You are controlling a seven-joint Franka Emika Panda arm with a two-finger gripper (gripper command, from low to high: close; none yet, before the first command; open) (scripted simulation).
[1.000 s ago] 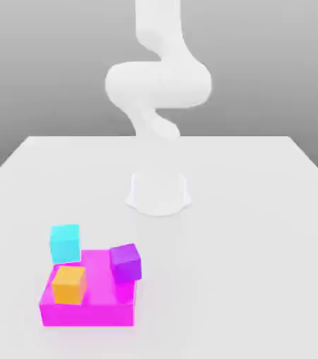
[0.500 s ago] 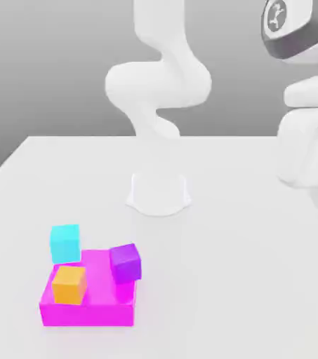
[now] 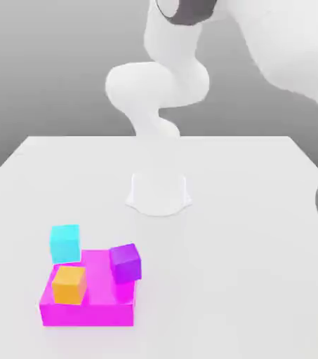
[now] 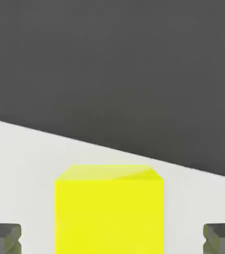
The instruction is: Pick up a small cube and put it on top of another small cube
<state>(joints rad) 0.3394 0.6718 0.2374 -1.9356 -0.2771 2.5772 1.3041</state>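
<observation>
Hand view: a smooth yellow cube (image 4: 109, 218) is flanked by the released pincer (image 4: 112, 239), untouched on both sides. On the pale, plain worktop (image 3: 224, 273), cyan (image 3: 65, 245), orange (image 3: 69, 286) and purple (image 3: 126, 263) cubes are seen on top of a flat magenta block (image 3: 105, 314).

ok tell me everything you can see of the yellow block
The yellow block is a plain, bright yellow, box-shaped solid with straight edges and no visible markings; what it is made of can't be told. A wide, even face and a narrower, slanting-looking one show, the latter part paler, part deeper yellow. Behind it lies a white surface, near its edge with a dark area. It is between the open gripper's fingers, with a gap on either side, touching neither.
</observation>
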